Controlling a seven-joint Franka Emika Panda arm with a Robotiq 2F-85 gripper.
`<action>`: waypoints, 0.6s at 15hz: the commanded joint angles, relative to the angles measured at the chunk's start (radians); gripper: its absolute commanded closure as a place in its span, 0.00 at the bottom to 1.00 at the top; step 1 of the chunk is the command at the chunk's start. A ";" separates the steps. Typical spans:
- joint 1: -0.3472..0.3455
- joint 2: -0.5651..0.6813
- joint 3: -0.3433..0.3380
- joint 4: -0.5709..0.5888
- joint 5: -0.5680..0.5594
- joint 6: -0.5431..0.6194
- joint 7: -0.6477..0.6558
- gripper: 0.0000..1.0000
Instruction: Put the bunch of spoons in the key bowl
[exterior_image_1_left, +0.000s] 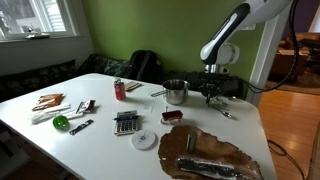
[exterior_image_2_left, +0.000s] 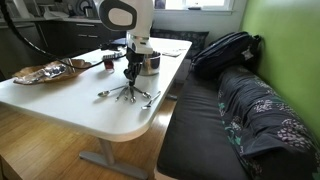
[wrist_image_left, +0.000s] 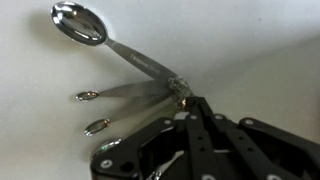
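Note:
The bunch of spoons (wrist_image_left: 130, 60) is metal, joined at the handle ends and fanned out, with one large spoon and smaller ones. In both exterior views it lies at the table's edge (exterior_image_1_left: 225, 112) (exterior_image_2_left: 128, 94). My gripper (wrist_image_left: 187, 100) points down over it (exterior_image_1_left: 210, 97) (exterior_image_2_left: 130, 82), its fingers shut on the joined handle ends. The spoons are still on the table. The key bowl (exterior_image_1_left: 235, 160) (exterior_image_2_left: 45, 72) is a brown, wrinkled shallow dish holding dark and metallic items, well apart from the gripper.
A steel pot (exterior_image_1_left: 176, 92) (exterior_image_2_left: 150, 62) stands just beside the gripper. A red can (exterior_image_1_left: 119, 90), a calculator (exterior_image_1_left: 126, 122), a white disc (exterior_image_1_left: 145, 139), a green object (exterior_image_1_left: 61, 122) and small tools lie across the white table (exterior_image_1_left: 100, 140). A dark bench with a backpack (exterior_image_2_left: 225, 50) runs alongside.

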 joint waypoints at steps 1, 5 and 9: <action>0.013 -0.067 -0.001 -0.049 -0.010 0.001 -0.003 0.99; 0.013 -0.183 0.055 -0.130 0.020 0.025 -0.099 0.99; 0.014 -0.308 0.114 -0.206 0.059 0.042 -0.222 0.99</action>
